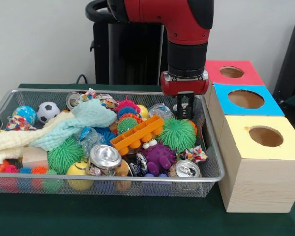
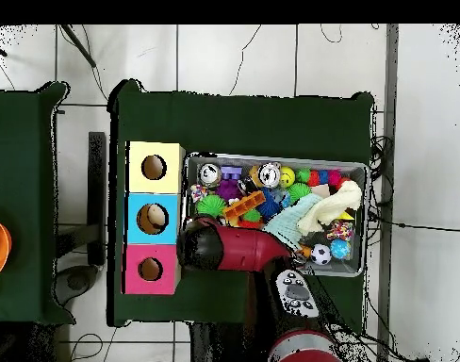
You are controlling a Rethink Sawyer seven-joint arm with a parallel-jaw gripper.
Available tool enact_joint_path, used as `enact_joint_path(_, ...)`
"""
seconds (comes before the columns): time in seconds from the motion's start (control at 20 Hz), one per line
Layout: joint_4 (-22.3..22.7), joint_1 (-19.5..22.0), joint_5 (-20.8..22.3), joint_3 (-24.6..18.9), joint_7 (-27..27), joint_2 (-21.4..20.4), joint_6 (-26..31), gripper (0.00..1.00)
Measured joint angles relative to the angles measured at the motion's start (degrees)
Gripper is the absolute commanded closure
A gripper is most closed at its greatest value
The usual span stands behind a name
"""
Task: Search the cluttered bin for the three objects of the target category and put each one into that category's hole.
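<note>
Nearest in the front view, along the front wall of the silver wire-mesh bin [image 1: 206, 167], lie two shiny aluminium drink cans seen end-on: one left of centre [image 1: 104, 156] and one at the right front corner [image 1: 188, 168]. No writing on either can be read. A yellow ball [image 1: 78, 169] sits beside the left can, with a green spiky rubber ball [image 1: 65, 153] just behind it. A purple knobbly toy [image 1: 159, 157] lies between the two cans.

In the middle of the bin an orange plastic block with round studs [image 1: 136, 132] rests tilted across the pile, and a second, larger green spiky ball [image 1: 177, 133] lies just to its right. A pale mint knitted cloth [image 1: 73, 125] and a cream cloth [image 1: 12, 142] spread over the left half.

Toward the back wall sit a black-and-white toy football [image 1: 47, 111], a blue globe-patterned ball [image 1: 24, 114] and a third can [image 1: 73, 100].

The black gripper [image 1: 184, 109] under the red arm hangs low inside the bin's right rear part, just behind the larger green spiky ball; whether its fingers are apart or closed on something, I cannot tell.

Right of the bin stand three wooden boxes, each with one round hole: yellow-topped [image 1: 265, 142] nearest, blue-topped [image 1: 246, 100] behind it, red-topped [image 1: 233, 73] farthest. They carry no legible labels.
</note>
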State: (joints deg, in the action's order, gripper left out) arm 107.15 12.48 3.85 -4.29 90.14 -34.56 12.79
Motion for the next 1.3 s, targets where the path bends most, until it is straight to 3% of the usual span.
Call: enact_joint_path(1.3,0.0,-1.3,3.4,2.2,0.0,-2.9,0.0,0.00)
